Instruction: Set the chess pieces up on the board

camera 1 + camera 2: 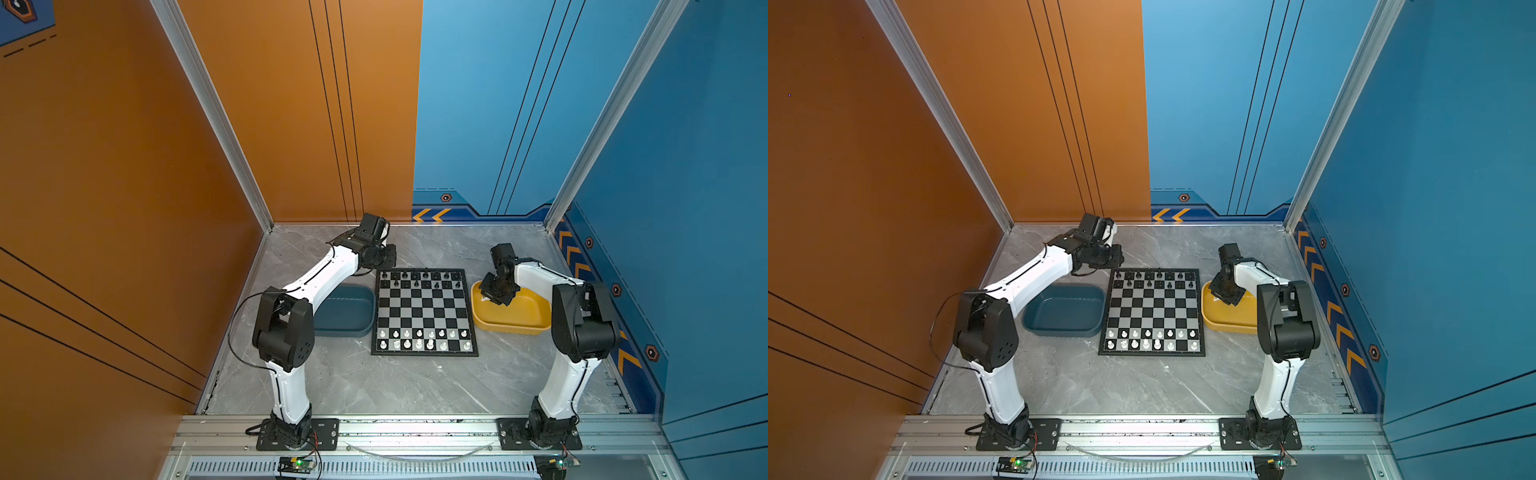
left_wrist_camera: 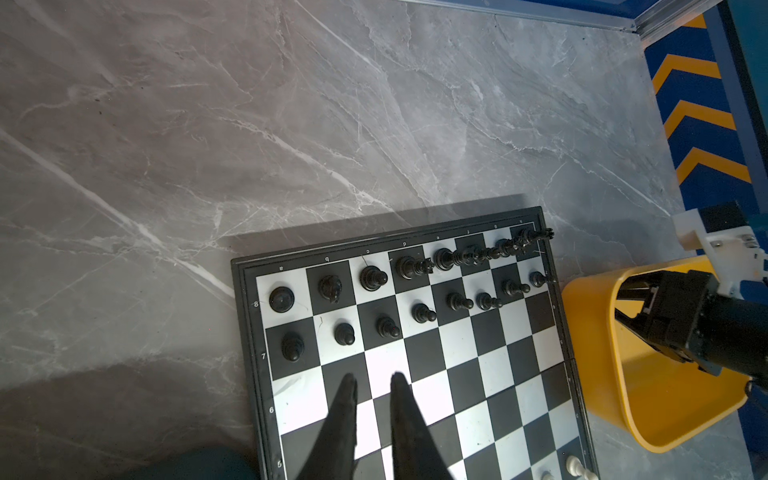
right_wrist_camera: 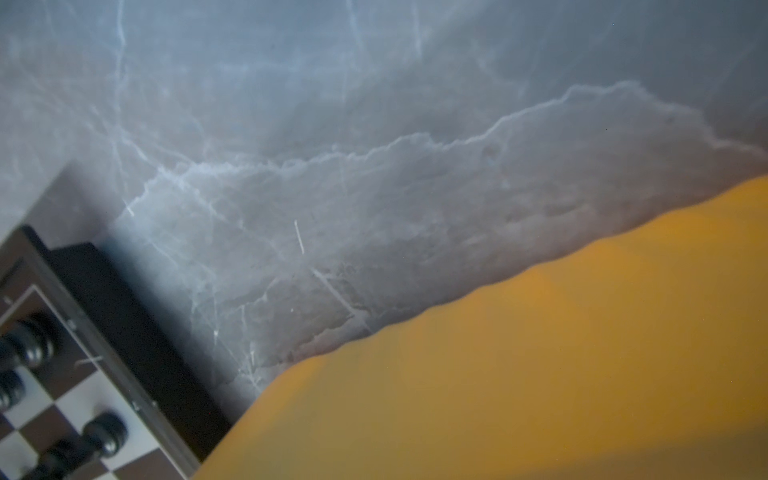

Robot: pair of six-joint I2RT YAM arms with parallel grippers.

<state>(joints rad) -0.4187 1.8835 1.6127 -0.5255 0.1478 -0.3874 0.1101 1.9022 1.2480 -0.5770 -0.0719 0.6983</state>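
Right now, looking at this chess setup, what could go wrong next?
The right fingers reach down inside the yellow tray, near its wall; lifting out, they might catch it and shove it into the board. The left fingers hover well above the black pawns; a careless descent could topple them.

Marble tabletop (image 1: 415,382), chessboard (image 1: 424,309), teal tray (image 1: 345,332), yellow tray (image 1: 511,328)

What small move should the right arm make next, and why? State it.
Probably close the right gripper on a piece in the yellow tray and lift it. Its jaws stand apart, low inside the tray. On the board, the near row of white pieces has one bare square, second from the right end.
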